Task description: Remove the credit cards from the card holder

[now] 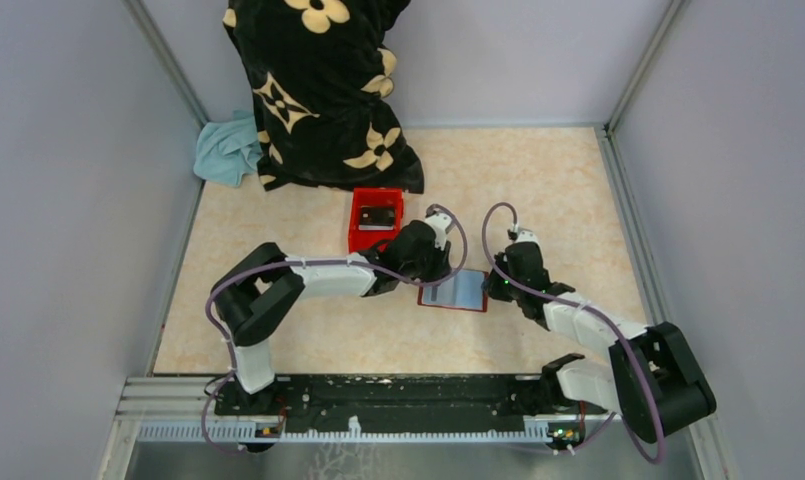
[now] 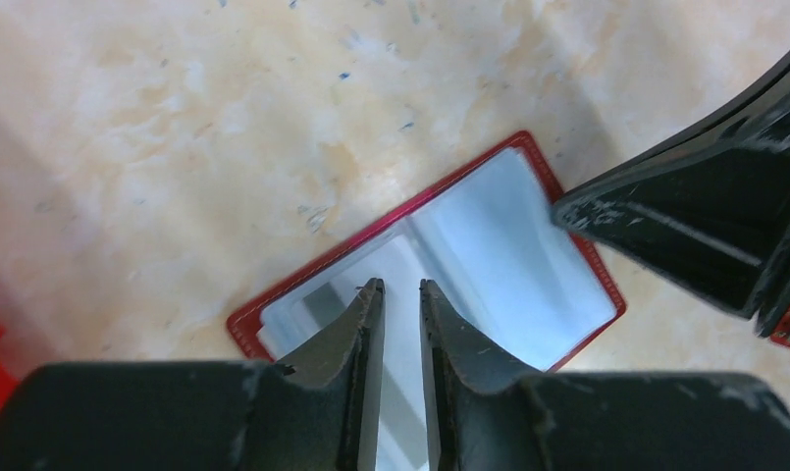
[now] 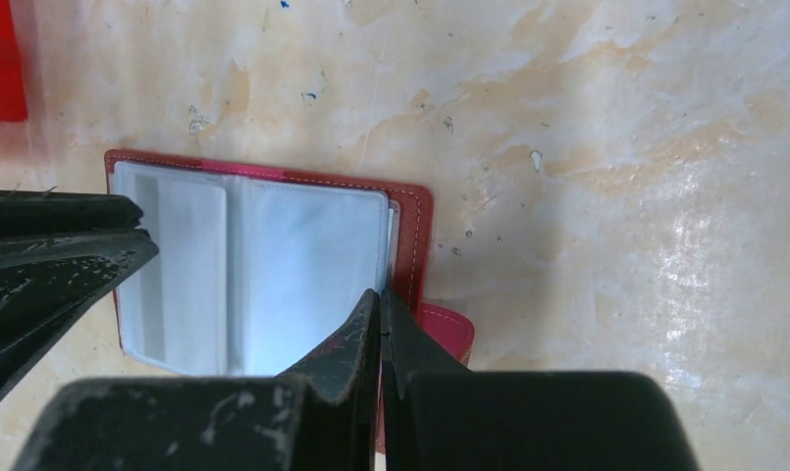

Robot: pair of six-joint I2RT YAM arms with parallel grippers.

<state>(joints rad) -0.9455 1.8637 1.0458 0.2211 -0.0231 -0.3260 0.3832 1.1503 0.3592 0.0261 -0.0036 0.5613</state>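
Observation:
The card holder [image 1: 456,290] lies open and flat on the table, its dark red rim [image 2: 302,285] [image 3: 415,226] framing pale blue-grey credit cards [image 2: 499,255] [image 3: 302,265] in clear sleeves. My left gripper [image 2: 400,285] [image 1: 433,275] hovers over the holder's left half, jaws a narrow gap apart with nothing between them. My right gripper [image 3: 381,291] [image 1: 493,285] is shut, its tips meeting at the right edge of the pale sleeves. Whether a thin card edge is pinched there does not show. The holder's red clasp tab [image 3: 449,334] sticks out beside the right fingers.
A bright red open box [image 1: 376,220] stands just behind the left gripper. A black flowered cloth bundle [image 1: 318,90] and a teal cloth [image 1: 228,150] lie at the back left. Grey walls close in the table on three sides.

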